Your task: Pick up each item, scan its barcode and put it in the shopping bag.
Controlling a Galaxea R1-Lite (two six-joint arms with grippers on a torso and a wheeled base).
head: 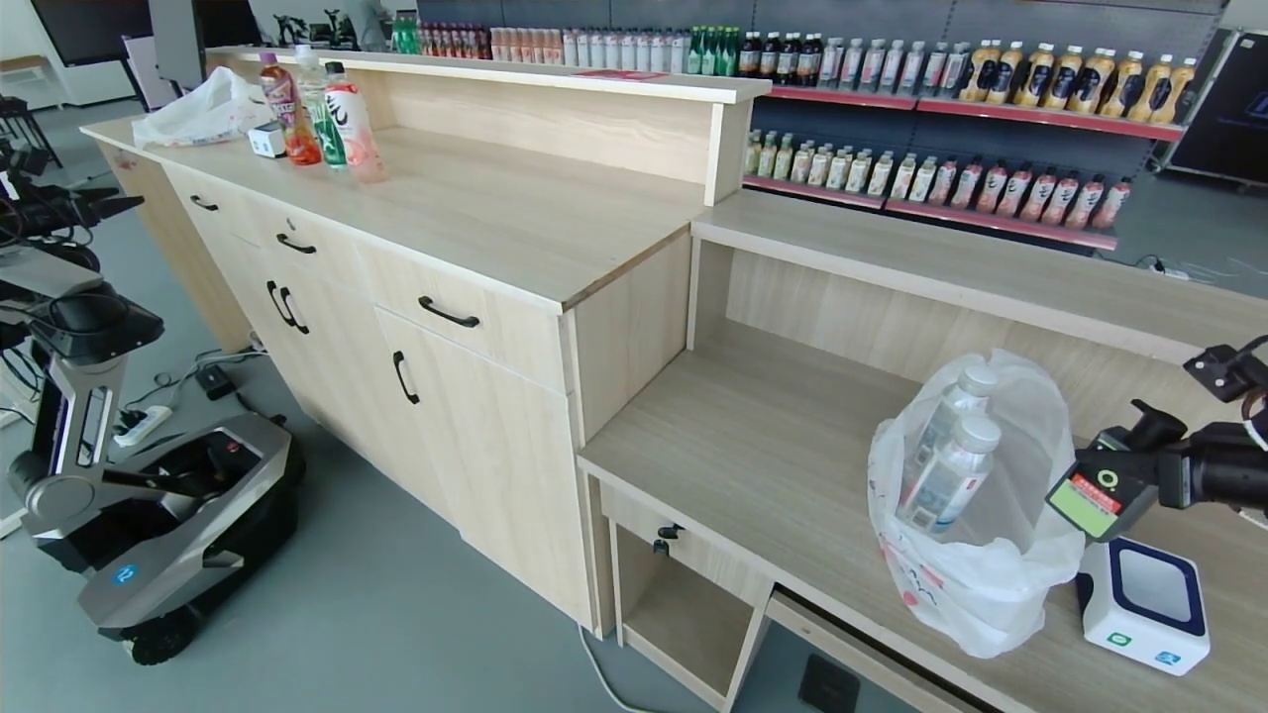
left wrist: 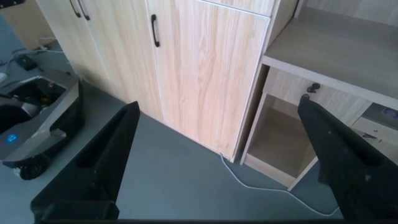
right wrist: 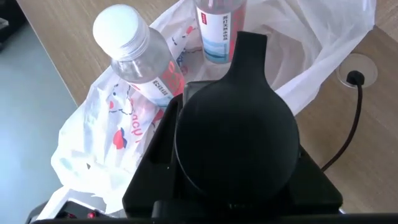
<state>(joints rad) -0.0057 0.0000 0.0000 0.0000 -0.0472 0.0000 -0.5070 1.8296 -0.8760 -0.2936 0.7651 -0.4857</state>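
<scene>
A white plastic shopping bag (head: 976, 584) stands open on the lower counter (head: 753, 446), with two clear white-capped bottles (head: 951, 456) upright inside. My right gripper (head: 1139, 477) hovers just right of the bag, shut on a black barcode scanner (head: 1088, 500) whose face points toward the bag. In the right wrist view the scanner (right wrist: 236, 137) hides the fingers, and the bottles (right wrist: 134, 53) sit in the bag (right wrist: 93, 143) beside it. My left gripper (left wrist: 217, 106) hangs open with nothing in it over the floor before the cabinet. Three drink bottles (head: 322, 104) stand on the far high counter.
A white and blue scan box (head: 1144, 604) sits on the lower counter right of the bag. A crumpled white bag (head: 198, 109) and a small white box (head: 265, 139) lie by the far bottles. Drink shelves (head: 941, 178) line the back wall. A cable (right wrist: 348, 124) runs from a counter hole.
</scene>
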